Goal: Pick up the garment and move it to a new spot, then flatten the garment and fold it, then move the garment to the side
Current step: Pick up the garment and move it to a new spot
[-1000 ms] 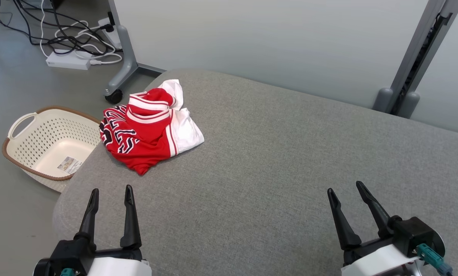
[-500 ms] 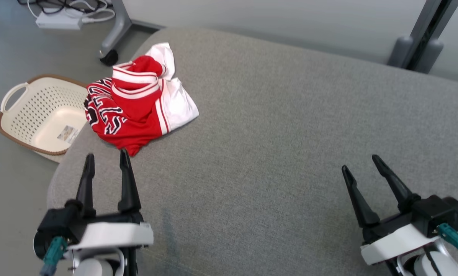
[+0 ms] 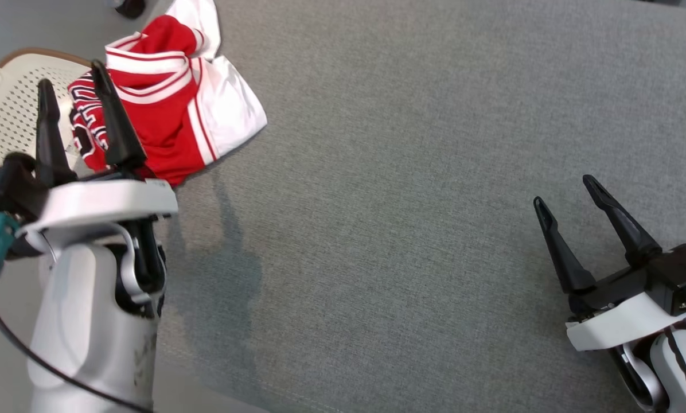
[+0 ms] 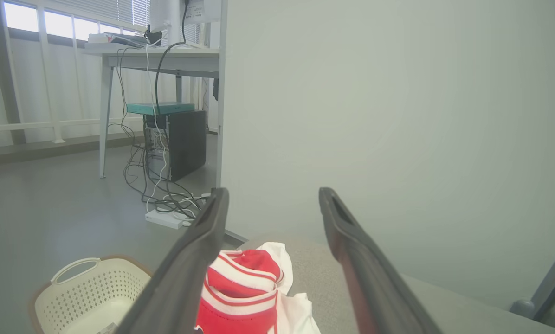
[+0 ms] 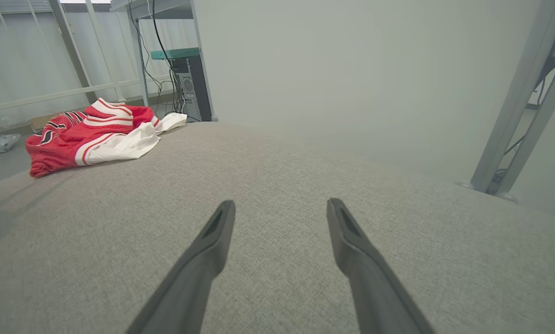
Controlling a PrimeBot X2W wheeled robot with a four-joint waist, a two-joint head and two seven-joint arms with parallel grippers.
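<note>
Still on the pick-up. The red-and-white jersey (image 3: pixel 165 115) lies crumpled at the grey table's (image 3: pixel 406 172) far left. The left gripper (image 3: pixel 71 76) hovers near it, fingers wide, and the right gripper (image 3: pixel 565 191) is wide and empty. Next I'd say: drop down and pinch cloth.

- A grey fabric-covered table (image 3: pixel 406 201) with rounded corners.
- A cream basket (image 4: pixel 119 283) with holed walls and a brown rim sits on the floor, just off the table's far left corner.
- Further off, a white desk (image 4: pixel 166 58) stands by the window. Under it is a black computer tower (image 4: pixel 184 139) with a teal box (image 4: pixel 161 107) on top.
- Tangled cables (image 4: pixel 161 185) drop to a white power strip (image 4: pixel 164 218).
- A pale partition (image 4: pixel 398 116) stands along the table's far edge.
</note>
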